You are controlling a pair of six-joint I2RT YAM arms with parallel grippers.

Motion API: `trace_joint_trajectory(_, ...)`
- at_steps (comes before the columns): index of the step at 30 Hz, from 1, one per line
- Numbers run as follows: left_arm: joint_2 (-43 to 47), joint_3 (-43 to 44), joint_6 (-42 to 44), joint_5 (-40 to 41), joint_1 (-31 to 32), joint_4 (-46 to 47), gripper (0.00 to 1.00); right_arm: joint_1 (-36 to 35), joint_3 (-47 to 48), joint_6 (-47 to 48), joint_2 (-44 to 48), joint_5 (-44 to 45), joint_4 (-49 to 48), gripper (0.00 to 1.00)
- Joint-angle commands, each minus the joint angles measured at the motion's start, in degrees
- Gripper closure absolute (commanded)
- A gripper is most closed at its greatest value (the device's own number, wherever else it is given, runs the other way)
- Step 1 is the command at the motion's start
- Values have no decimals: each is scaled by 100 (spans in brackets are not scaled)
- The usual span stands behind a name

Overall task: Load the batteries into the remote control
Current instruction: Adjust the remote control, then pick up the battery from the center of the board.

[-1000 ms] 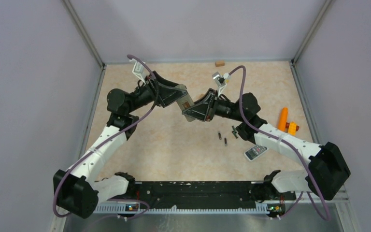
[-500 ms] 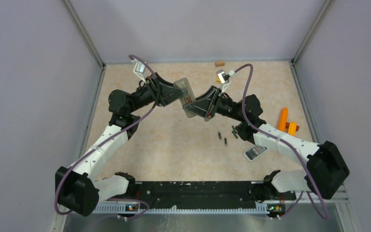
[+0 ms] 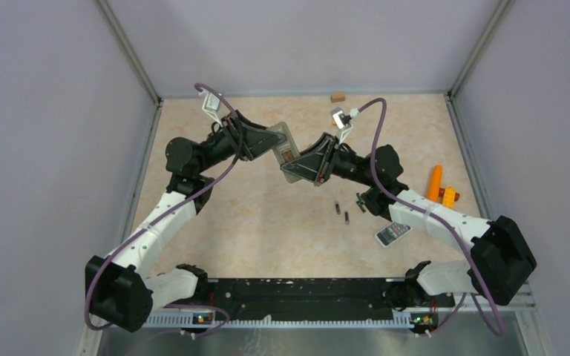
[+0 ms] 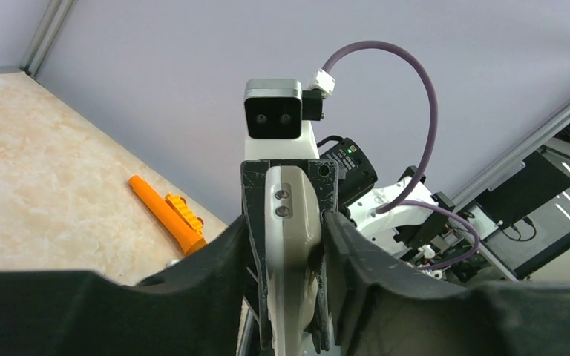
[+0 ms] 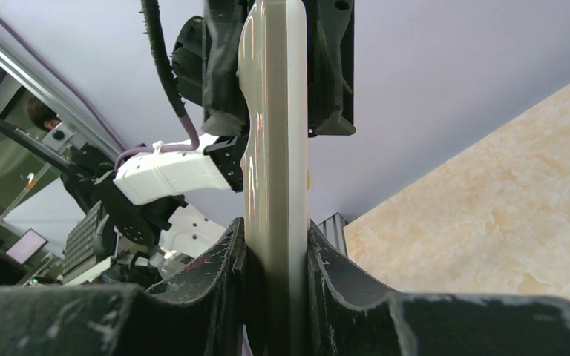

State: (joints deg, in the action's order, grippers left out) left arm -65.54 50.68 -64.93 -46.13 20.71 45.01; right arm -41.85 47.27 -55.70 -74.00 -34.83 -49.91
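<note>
A beige remote control (image 3: 285, 150) hangs in mid-air above the middle of the table, held by my right gripper. My left gripper (image 3: 270, 141) is closing on its far end and my right gripper (image 3: 302, 165) is shut on its near end. The left wrist view has the remote (image 4: 291, 237) edge-on, between the left gripper's fingers. Seen from the right wrist, the remote (image 5: 274, 148) stands upright, clamped in the right gripper (image 5: 276, 248). Two dark batteries (image 3: 338, 209) (image 3: 346, 217) lie on the table by the right forearm, and a third dark piece (image 3: 361, 200) lies close to them.
A small grey keypad remote (image 3: 392, 233) lies partly under the right arm. An orange stick (image 3: 435, 182) and a yellow block (image 3: 449, 196) sit near the right wall. A brown block (image 3: 337, 97) rests at the far edge. Walls enclose the table on three sides.
The left gripper is closing onto the remote's free end. The right gripper and the remote have risen a little, and the remote now shows tilted between them.
</note>
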Motion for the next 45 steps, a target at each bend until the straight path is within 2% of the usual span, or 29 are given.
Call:
trace_joint_trajectory(1, 105, -60, -49, 139, -44, 157, 59, 10, -6, 12, -16, -157, -278, 100)
trace_joint_trajectory(2, 103, -80, -47, 139, -51, 156, 69, 9, -14, -1, -32, -175, -286, 100)
trace_joint_trajectory(3, 84, -95, -40, 139, -50, 164, 86, 10, -9, -10, -45, -200, -274, 100)
trace_joint_trajectory(4, 71, -105, -8, 123, -54, 165, 99, 12, -1, -5, -65, -214, -243, 100)
trace_joint_trajectory(5, 67, -114, 82, 110, -50, 133, 100, 10, 20, 5, -78, -228, -183, 98)
trace_joint_trajectory(6, 76, -123, 240, 102, -56, 65, 100, 17, 50, 51, -87, -241, -83, 81)
trace_joint_trajectory(7, 114, -133, 461, 124, -71, -137, 100, 23, 95, 146, -84, -239, 125, 56)
trace_joint_trajectory(8, 171, -121, 738, 192, -88, -453, 100, 27, 131, 253, -64, -210, 335, 38)
trace_joint_trajectory(9, 272, -102, 1094, 291, -99, -859, 100, 32, 160, 380, -27, -176, 576, 30)
trace_joint_trajectory(11, 416, -32, 1781, 422, -125, -1556, 100, 65, 146, 590, 79, -36, 987, 23)
trace_joint_trajectory(16, 576, 87, 2840, 663, -201, -2602, 100, 331, -94, 1094, 653, 597, 1993, 23)
trace_joint_trajectory(19, 584, 118, 3305, 631, -238, -2874, 100, 507, -122, 1456, 1057, 1633, 3063, 27)
trace_joint_trajectory(21, 609, 99, 3488, 612, -243, -2981, 100, 564, -100, 1748, 1189, 2174, 3713, 36)
trace_joint_trajectory(24, 651, -3, 3623, 512, -246, -2971, 100, 607, 79, 2138, 1068, 2869, 4644, 54)
trace_joint_trajectory(27, 681, -76, 3813, 432, -251, -3021, 100, 607, 391, 2343, 769, 3403, 5579, 63)
trace_joint_trajectory(30, 693, -108, 3980, 308, -251, -3015, 100, 607, 476, 2354, 568, 4031, 6151, 63)
trace_joint_trajectory(33, 705, -155, 4014, 416, -252, -3038, 100, 607, 448, 2379, 310, 4399, 6532, 56)
trace_joint_trajectory(38, 777, -232, 3910, 612, -252, -3018, 100, 607, 694, 2522, -499, 4355, 7224, 47)
trace_joint_trajectory(41, 767, -233, 3926, 681, -252, -3033, 100, 607, 744, 2512, -918, 4335, 7433, 47)
trace_joint_trajectory(45, 688, -234, 3846, 682, -252, -3040, 100, 599, 659, 2568, -1239, 4201, 7132, 54)
